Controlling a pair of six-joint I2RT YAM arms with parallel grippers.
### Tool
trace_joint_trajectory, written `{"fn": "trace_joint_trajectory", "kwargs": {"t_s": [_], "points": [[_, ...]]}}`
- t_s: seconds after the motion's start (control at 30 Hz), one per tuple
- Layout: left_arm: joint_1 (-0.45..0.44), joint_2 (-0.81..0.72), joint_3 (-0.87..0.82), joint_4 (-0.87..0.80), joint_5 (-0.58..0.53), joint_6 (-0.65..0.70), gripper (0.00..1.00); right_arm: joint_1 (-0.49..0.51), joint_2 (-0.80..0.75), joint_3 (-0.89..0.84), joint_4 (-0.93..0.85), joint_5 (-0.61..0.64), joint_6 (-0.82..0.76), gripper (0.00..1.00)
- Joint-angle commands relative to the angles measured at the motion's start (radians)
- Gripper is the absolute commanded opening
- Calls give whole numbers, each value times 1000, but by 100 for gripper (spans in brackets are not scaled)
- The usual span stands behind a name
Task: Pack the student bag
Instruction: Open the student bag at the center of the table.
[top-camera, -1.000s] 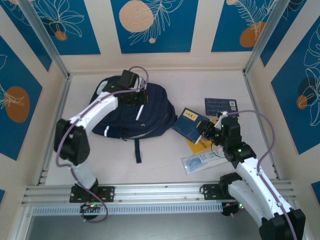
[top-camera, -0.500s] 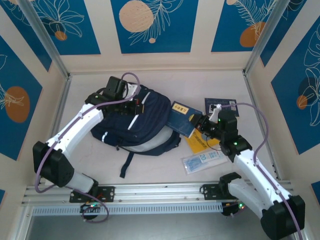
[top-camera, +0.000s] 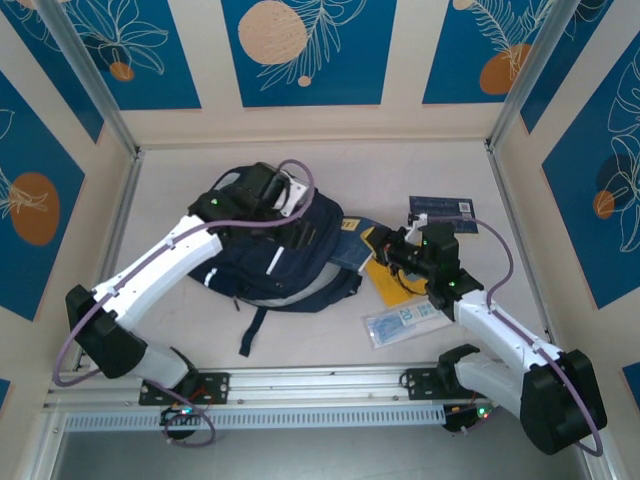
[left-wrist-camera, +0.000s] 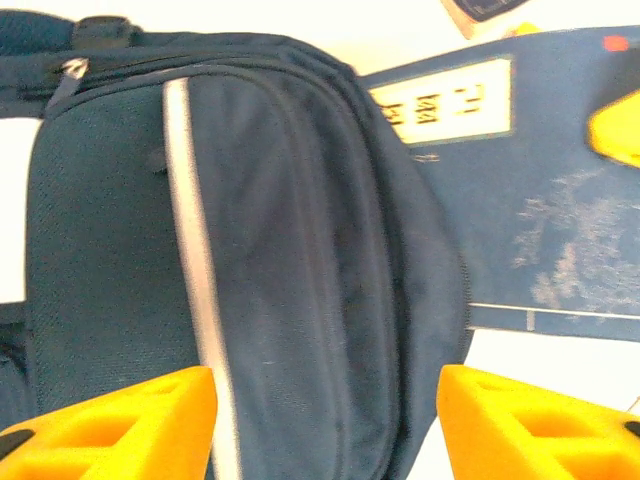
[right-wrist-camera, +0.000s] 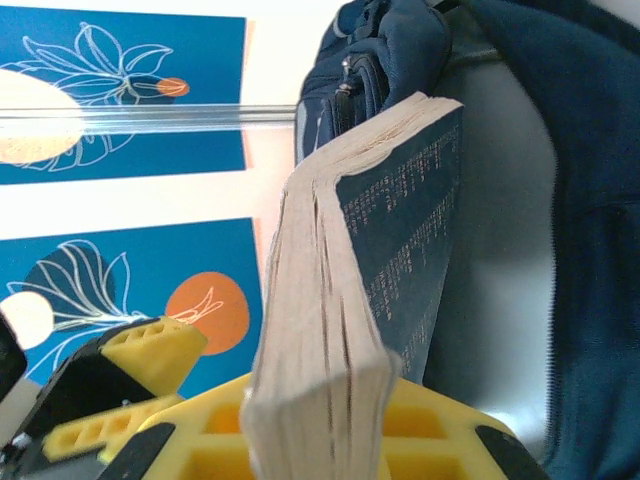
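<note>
- The bag (top-camera: 262, 262) lies flat at the left-middle of the worktop (top-camera: 420, 170). Its long axis runs roughly from left to right, and its right edge is turned toward the right arm.
- The right hand (top-camera: 396, 254) is clamped on a dark blue book (top-camera: 352, 244). In the right wrist view the thick block of pages sits tightly between its yellow fingers (right-wrist-camera: 160, 345).
- The relation that matters most: the bag lies directly to the left of this hand, and the long axis of the book points left, straight at the bag.
- The left end of the book meets the right edge of the bag and is partly hidden behind it in the left wrist view.
- A grey lining (right-wrist-camera: 500, 260) shows beside the book, so the mouth of the bag is probably open at this place. How deep the book has entered cannot be told.
- The left hand (top-camera: 302, 228) hangs over the right part of the bag. Its fingers (left-wrist-camera: 110, 420) are apart, with only the fabric of the bag below them.
- The right arm is nearer to the opening, so the next move likely calls for pushing the book further left along its own axis. A corner may catch on the rim.
- A yellow folder (top-camera: 395, 285), a clear packet (top-camera: 405, 320) and a small navy card (top-camera: 443, 213) lie on the right, not yet packed.
</note>
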Motion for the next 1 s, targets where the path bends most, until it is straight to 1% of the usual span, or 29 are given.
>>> {"fn": "trace_joint_trajectory", "kwargs": {"t_s": [0.0,0.1,0.23,0.4,0.5,0.57,0.63,0.7,0.77,0.83,0.9,0.97], "points": [[-44,21,41,-48,-110,12,62,20,-29,7,141,-16,49,0],[-74,60,44,-18,-86,-10,63,25,-26,5,143,-16,49,0],[-94,127,46,20,-83,-27,63,29,-34,2,139,-10,46,0],[-114,185,52,64,-21,-54,63,31,-37,-2,130,-6,38,0],[-131,214,64,74,-38,-55,63,31,-36,-8,133,-4,42,0],[-133,240,73,65,-64,-54,60,32,-35,-13,149,-2,49,0],[-134,266,75,55,-89,-48,51,32,-36,-12,149,-4,52,0],[-133,278,63,62,-92,-50,43,34,-38,-12,150,-3,51,0],[-132,284,51,67,-98,-49,31,35,-41,-13,153,0,51,0],[-133,282,44,71,-115,-39,15,36,-45,-16,151,4,47,0],[-133,274,40,75,-136,-28,2,36,-47,-23,151,9,46,0],[-131,263,43,73,-145,-17,0,36,-48,-28,149,9,41,0]]}}
